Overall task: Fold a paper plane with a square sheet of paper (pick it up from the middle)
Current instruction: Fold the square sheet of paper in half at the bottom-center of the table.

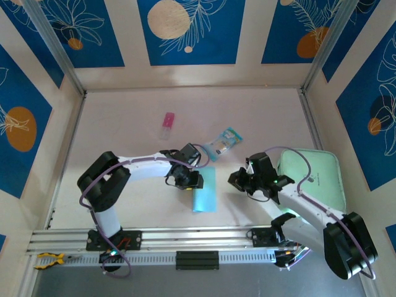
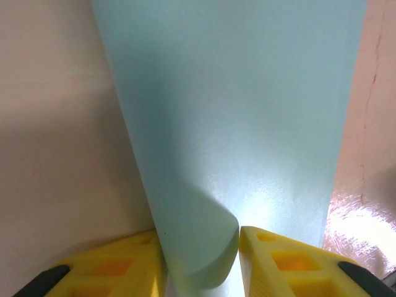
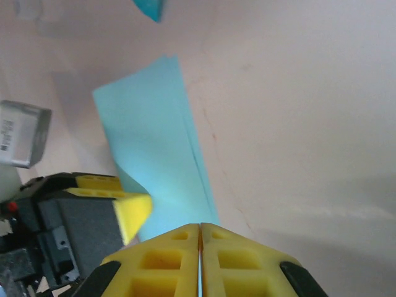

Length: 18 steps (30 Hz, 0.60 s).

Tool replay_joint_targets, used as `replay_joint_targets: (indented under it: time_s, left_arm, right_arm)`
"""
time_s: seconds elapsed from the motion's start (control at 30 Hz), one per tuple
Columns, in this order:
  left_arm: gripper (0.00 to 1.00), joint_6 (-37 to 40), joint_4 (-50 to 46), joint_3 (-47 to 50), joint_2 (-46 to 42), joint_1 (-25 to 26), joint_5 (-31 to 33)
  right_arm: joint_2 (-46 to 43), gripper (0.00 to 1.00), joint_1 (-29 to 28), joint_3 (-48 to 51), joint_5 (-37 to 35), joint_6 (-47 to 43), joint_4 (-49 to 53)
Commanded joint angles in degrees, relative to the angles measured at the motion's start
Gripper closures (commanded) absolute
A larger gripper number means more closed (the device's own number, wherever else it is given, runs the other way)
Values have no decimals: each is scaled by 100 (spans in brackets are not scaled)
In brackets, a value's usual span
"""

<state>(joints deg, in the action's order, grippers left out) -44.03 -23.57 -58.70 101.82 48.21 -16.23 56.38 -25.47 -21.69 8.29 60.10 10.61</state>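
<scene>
Left wrist — sheet [image 2: 247, 124] curled inside left gripper [image 2: 201, 250].

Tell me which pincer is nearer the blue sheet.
Left. The left pincer has a raised fold of the square sheet of paper between its fingers; the right pincer is shut, off to the sheet's right.

Right end effector [image 3: 200, 228] looks closed.
</scene>
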Motion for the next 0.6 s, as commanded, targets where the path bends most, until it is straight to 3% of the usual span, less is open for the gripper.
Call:
replay_joint_targets:
  time_s: [0.0,0.2,0.57]
  left_arm:
    - [62,-3,-235,-107,178,14,204]
    - [58,175,-133,-160,237,16,15]
    - [58,498,-490,-364,434,14,262]
  right_arm:
    - [-289,90,49,41,53,95,206]
    - [-361,89,82,110,129,101,234]
    - [-438,89,81,205,217,240,52]
